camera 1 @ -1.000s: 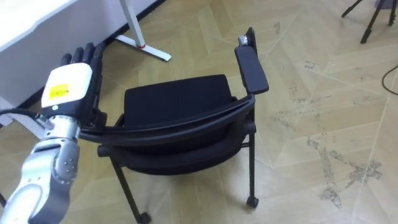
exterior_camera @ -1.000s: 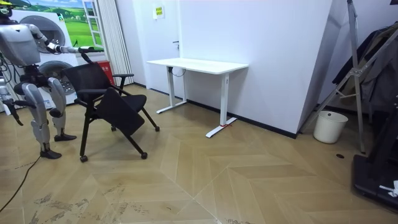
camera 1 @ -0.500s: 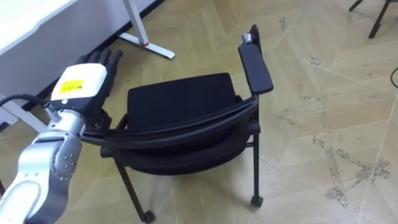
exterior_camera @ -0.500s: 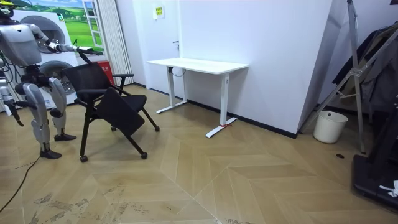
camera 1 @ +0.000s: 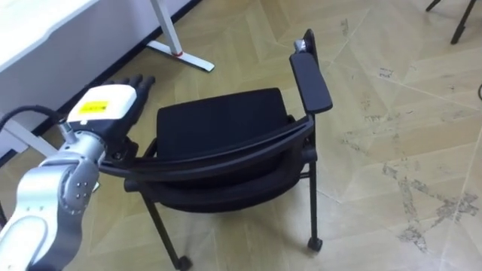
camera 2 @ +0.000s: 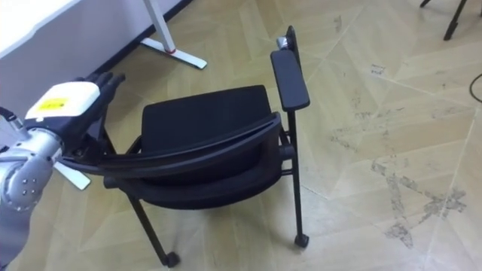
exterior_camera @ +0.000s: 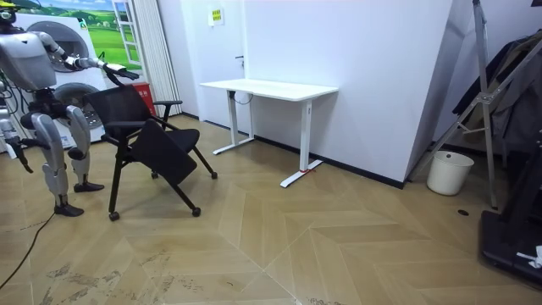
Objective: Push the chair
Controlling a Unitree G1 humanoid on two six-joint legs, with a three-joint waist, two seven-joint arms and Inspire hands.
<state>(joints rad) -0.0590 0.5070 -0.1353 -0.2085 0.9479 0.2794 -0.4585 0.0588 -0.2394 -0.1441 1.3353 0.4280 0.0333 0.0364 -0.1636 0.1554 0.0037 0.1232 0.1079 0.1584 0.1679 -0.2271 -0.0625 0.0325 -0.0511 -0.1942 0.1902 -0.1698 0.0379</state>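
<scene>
Room view: chair [exterior_camera: 127,107] on wood floor [exterior_camera: 339,246] near white desk [exterior_camera: 271,87].

Nothing legible. Yellow sticker [camera 1: 96,108] on the left hand [camera 1: 113,102]: print too small. Yellow notice [exterior_camera: 217,14] above the desk [exterior_camera: 269,88]: also unreadable.

left hand [camera 2: 66,104] | fingers [camera 2: 106,80] straight | at chair [camera 2: 203,117], left end of backrest
</scene>
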